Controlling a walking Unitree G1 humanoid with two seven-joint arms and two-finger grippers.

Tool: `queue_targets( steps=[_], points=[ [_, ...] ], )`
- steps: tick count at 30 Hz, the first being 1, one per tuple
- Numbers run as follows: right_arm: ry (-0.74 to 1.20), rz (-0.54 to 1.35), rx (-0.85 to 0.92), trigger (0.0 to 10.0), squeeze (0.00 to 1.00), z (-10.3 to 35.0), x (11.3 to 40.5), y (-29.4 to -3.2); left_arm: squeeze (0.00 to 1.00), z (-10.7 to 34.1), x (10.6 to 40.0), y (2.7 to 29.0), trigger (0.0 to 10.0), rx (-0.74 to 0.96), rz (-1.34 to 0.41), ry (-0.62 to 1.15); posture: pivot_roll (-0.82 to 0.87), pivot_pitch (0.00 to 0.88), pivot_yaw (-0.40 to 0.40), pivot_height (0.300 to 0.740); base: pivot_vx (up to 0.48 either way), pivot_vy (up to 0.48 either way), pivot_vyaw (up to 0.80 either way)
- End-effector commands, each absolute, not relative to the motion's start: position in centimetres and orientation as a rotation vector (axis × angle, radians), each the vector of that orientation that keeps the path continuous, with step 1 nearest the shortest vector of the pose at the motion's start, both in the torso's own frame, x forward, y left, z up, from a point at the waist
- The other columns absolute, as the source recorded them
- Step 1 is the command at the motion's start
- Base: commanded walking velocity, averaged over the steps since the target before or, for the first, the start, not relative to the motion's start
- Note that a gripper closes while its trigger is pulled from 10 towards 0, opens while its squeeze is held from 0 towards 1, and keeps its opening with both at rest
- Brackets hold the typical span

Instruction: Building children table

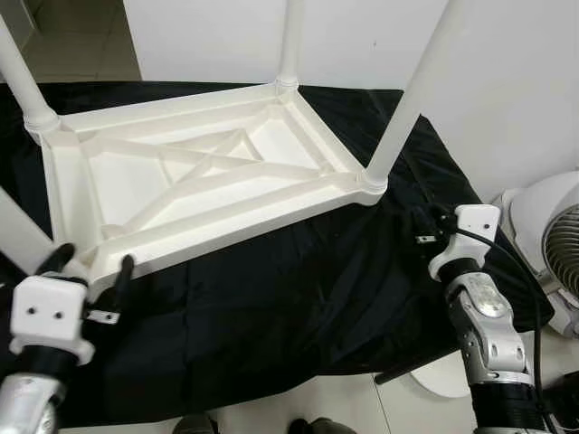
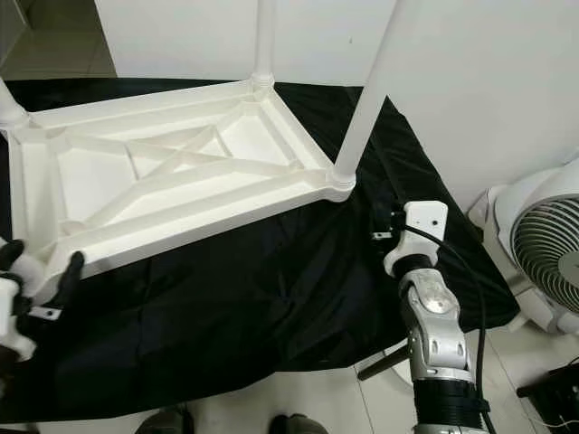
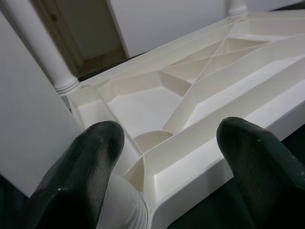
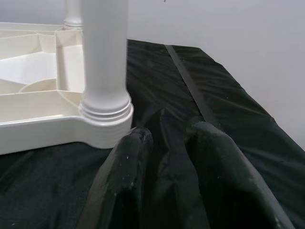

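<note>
Four white legs are standing up from the inverted children's table [image 1: 208, 172], which is lying on a black cloth [image 1: 271, 298]. Left end effector [image 1: 90, 267], fingers apart, is straddling its near corner; right end effector [image 4: 167, 157], fingers slightly apart, is hovering beside another leg [image 4: 105, 62].

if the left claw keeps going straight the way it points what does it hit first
Most likely the near corner of the upturned white table, where a leg stands. The open left claw already straddles that corner, though depth is unclear.
</note>
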State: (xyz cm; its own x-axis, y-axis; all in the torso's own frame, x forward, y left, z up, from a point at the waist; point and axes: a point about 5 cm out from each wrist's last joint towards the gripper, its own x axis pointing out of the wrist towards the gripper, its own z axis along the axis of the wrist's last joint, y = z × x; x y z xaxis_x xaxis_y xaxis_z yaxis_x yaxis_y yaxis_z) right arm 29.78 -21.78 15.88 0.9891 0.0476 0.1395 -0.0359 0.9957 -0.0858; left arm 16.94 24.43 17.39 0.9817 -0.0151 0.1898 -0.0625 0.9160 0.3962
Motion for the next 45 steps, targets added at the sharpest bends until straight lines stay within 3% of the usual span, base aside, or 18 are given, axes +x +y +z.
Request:
queue_targets(
  steps=[1, 11, 16, 21, 22, 24, 26, 29, 31, 32, 43, 45],
  points=[
    [-0.145, 0.039, -0.088, 10.0, 0.00, 15.9, 29.9, -22.1, 0.00, 17.1, 16.3, 25.8, 10.0, 0.406, 0.141, -0.177, 0.20, 0.105, -0.099, 0.740, 0.000, 0.000, 0.00],
    [-0.137, 0.096, -0.125, 10.0, 0.00, 15.0, 30.6, -22.6, 0.00, 15.6, 13.7, 26.2, 10.0, 0.437, 0.036, -0.125, 0.22, 0.096, -0.092, 0.740, 0.000, 0.000, 0.00],
    [-0.127, 0.104, -0.139, 10.0, 0.00, 14.5, 30.6, -23.3, 0.00, 15.0, 12.2, 29.1, 10.0, 0.459, 0.130, -0.079, 0.23, 0.094, -0.102, 0.740, 0.000, 0.000, 0.00],
    [-0.124, 0.106, -0.142, 10.0, 0.00, 14.4, 30.7, -23.4, 0.00, 15.0, 12.1, 30.0, 10.0, 0.472, 0.153, -0.077, 0.24, 0.093, -0.104, 0.740, 0.000, 0.000, 0.00],
    [-0.125, 0.113, -0.145, 10.0, 0.00, 14.3, 30.8, -23.3, 0.00, 15.0, 12.1, 32.3, 10.0, 0.487, 0.225, -0.066, 0.25, 0.089, -0.107, 0.740, 0.000, 0.000, 0.00],
    [-0.126, 0.115, -0.145, 10.0, 0.00, 14.3, 30.9, -23.3, 0.00, 15.0, 12.2, 33.0, 10.0, 0.483, 0.252, -0.063, 0.25, 0.089, -0.107, 0.740, 0.000, 0.000, 0.00],
    [-0.138, 0.148, -0.132, 10.0, 0.00, 14.5, 31.1, -22.4, 0.00, 15.1, 12.8, 35.2, 10.0, 0.465, 0.334, -0.061, 0.25, 0.086, -0.107, 0.740, 0.000, 0.000, 0.00],
    [-0.143, 0.164, -0.128, 10.0, 0.00, 14.6, 31.2, -22.1, 0.00, 15.2, 13.1, 35.8, 10.0, 0.464, 0.358, -0.061, 0.25, 0.086, -0.108, 0.740, 0.000, 0.000, 0.00],
    [-0.151, 0.189, -0.115, 10.0, 0.00, 14.6, 31.2, -21.3, 0.00, 15.4, 14.0, 36.6, 10.0, 0.438, 0.389, -0.080, 0.25, 0.086, -0.111, 0.740, 0.000, 0.000, 0.00],
    [-0.157, 0.221, -0.087, 10.0, 0.00, 14.7, 31.0, -20.1, 0.00, 15.7, 15.9, 37.2, 10.0, 0.404, 0.394, -0.107, 0.24, 0.089, -0.106, 0.740, 0.000, 0.000, 0.00],
    [-0.143, 0.276, -0.038, 10.0, 0.00, 14.1, 30.3, -18.0, 0.00, 16.1, 20.3, 36.9, 10.0, 0.356, 0.355, -0.160, 0.21, 0.102, -0.088, 0.740, 0.000, 0.000, 0.00],
    [-0.139, 0.299, -0.011, 10.0, 0.00, 14.1, 30.0, -16.9, 0.00, 16.9, 22.6, 36.2, 10.0, 0.333, 0.330, -0.206, 0.20, 0.104, -0.079, 0.740, 0.000, 0.000, 0.00]
  ],
)
